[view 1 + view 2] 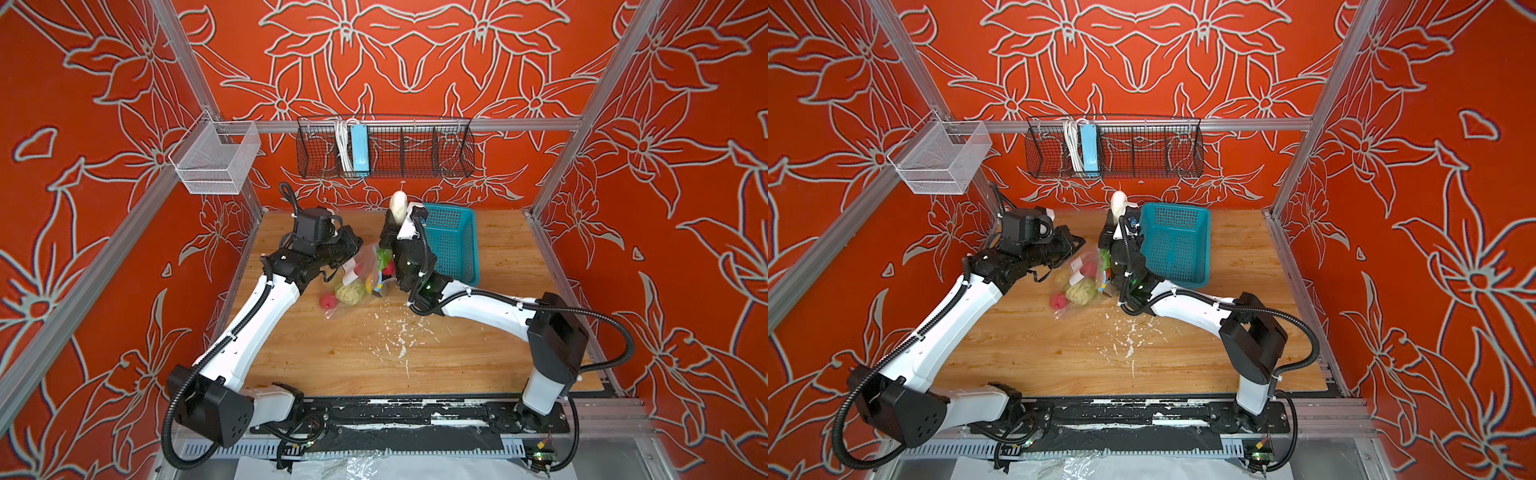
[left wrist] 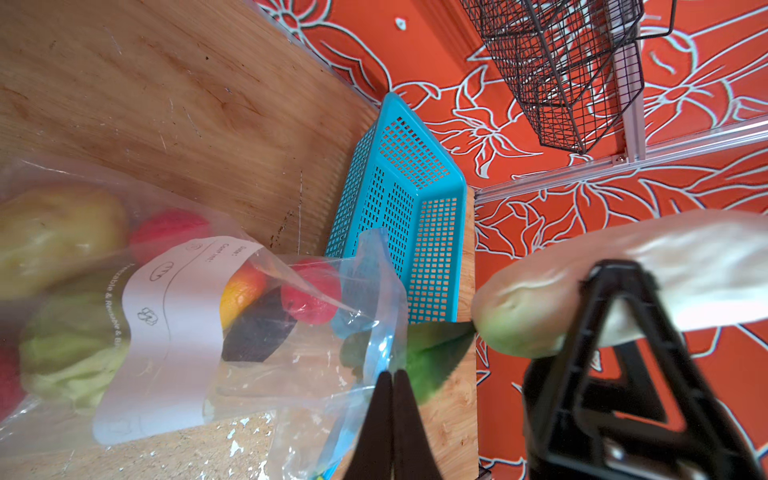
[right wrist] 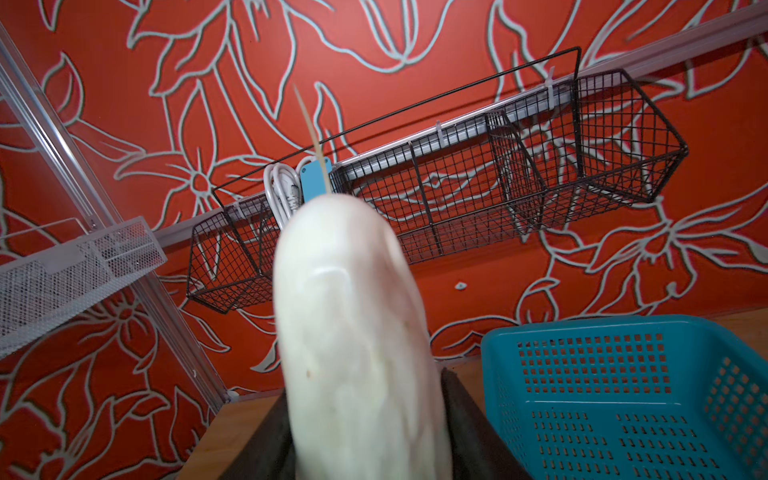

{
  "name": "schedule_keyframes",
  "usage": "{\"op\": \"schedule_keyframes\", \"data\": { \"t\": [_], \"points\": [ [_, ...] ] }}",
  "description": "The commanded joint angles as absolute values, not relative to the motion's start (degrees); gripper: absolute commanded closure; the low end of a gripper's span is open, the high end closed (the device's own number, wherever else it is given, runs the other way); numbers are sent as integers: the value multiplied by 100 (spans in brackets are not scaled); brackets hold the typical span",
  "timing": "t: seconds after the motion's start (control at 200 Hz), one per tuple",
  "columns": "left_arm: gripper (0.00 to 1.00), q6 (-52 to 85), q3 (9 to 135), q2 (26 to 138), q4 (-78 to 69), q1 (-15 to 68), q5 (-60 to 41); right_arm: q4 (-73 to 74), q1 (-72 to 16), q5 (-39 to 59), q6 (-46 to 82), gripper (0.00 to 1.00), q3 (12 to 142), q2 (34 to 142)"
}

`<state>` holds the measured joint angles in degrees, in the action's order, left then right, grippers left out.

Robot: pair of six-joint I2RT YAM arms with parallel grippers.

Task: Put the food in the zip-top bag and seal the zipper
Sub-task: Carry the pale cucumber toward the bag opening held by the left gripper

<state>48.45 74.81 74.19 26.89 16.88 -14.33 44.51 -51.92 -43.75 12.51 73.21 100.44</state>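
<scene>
**Radish aloft, bag mouth waiting below it**

The right jaws grip the white radish (image 1: pixel 397 204) near its green end. In a top view its root tip aims at 12 o'clock, away from the bag. The zip-top bag (image 1: pixel 353 286) lies on the counter (image 1: pixel 498 332) at about 7 o'clock from the radish, its mouth facing 1 o'clock. The left jaws, pressed together, hang empty, clear of the zipper (image 2: pixel 385 351) edge. I reckon the radish must swing round, green end leading.

**A robot lab test cell**

Aluminium frame rails (image 1: pixel 519 124) box in a wooden tabletop (image 1: pixel 498 353), with red flower-print backdrops (image 1: pixel 415 62) as walls. A left arm (image 1: pixel 257 316) and right arm (image 1: pixel 490 307) are mounted on a black base plate (image 1: pixel 415 411) at the near edge. A black wire basket (image 1: pixel 453 145) on the far rail holds a light-blue power strip (image 1: pixel 358 147).
</scene>
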Motion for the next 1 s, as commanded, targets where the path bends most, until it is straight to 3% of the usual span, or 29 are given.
{"op": "schedule_keyframes", "data": {
  "t": [0.0,0.07,0.205,0.36,0.726,0.996],
  "points": [
    [100,4850,7333,7332,2669,1722,-1555,4623,-5060,-4528,1174,67,7030,9567],
    [92,4878,7286,7369,2637,1768,-1573,4464,-4936,-4475,1387,67,6812,9306],
    [64,4707,7491,7600,2781,2015,-1425,3963,-4626,-4287,1903,67,6458,8784],
    [46,4337,8117,8083,3314,2457,-967,3863,-4459,-4316,1916,67,6217,8467],
    [48,3595,9448,9181,5107,3106,1283,3653,-4242,-4049,2213,68,5935,8123],
    [48,3276,9564,9251,5338,3261,2013,3591,-4201,-3791,2429,67,5897,8083]
  ]
}}
